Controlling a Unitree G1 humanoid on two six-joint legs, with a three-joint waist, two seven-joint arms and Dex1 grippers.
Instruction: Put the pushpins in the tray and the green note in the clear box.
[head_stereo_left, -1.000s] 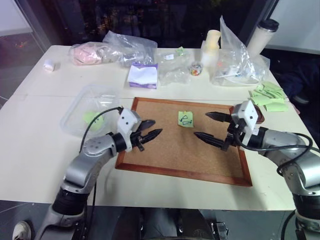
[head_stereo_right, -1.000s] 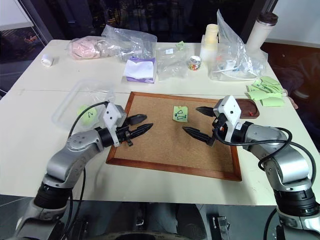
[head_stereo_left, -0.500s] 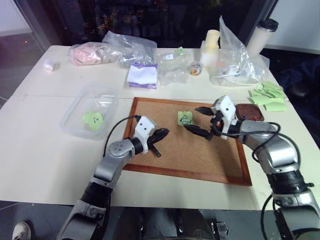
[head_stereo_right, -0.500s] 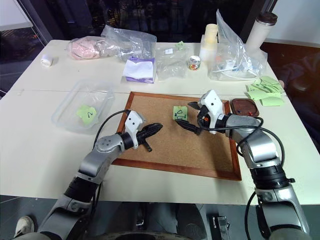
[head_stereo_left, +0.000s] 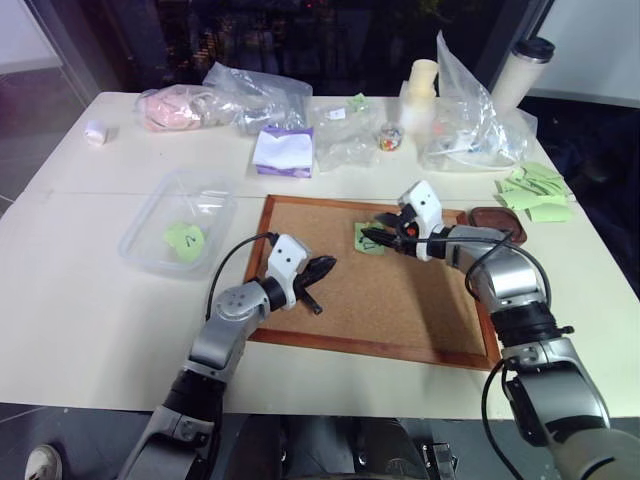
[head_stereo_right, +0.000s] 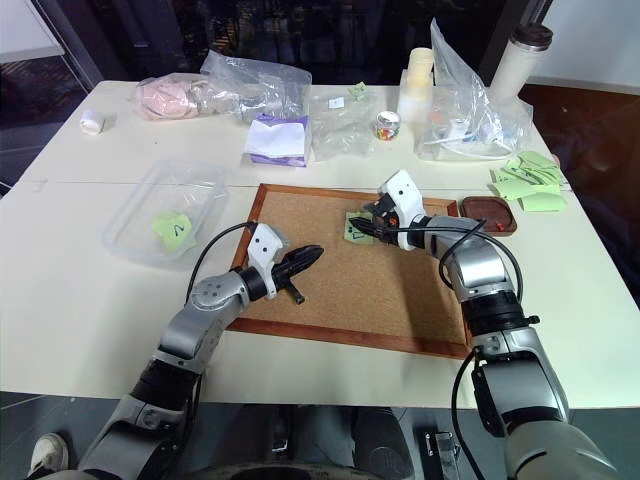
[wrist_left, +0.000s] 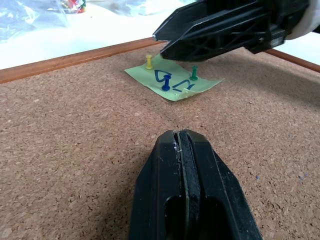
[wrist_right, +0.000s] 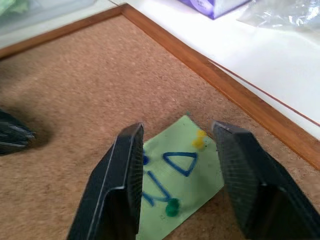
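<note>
Right wrist view looks down on the small square light-green sticky note with a dark scribble (wrist_right: 172, 180), lying flat on the brown cork board with a reddish wood frame (wrist_right: 75, 95). The right gripper (wrist_right: 177, 190) hovers just over the note, its two black fingers (wrist_right: 125, 170) spread with the note between them and nothing held. Three tiny pushpins stand in the paper: a yellow one (wrist_right: 199, 140), a green one (wrist_right: 172, 207) and a blue one (wrist_left: 165, 84) near the scribble.

From the head camera, the note sits near the far edge of the board, toward its middle. The left gripper (head_stereo_left: 318, 268) rests low over the board's near-left part, well apart from the note, its fingers pressed fully together and empty.

The small dark reddish-brown rounded tray (head_stereo_left: 497, 222) lies on the white tabletop (head_stereo_left: 80, 300) just beside the board's far right corner. The shallow clear plastic box (head_stereo_left: 180, 222) stands to the left of the board with another green note inside. Crumpled clear plastic bags (head_stereo_left: 260, 95) lie along the far side.
</note>
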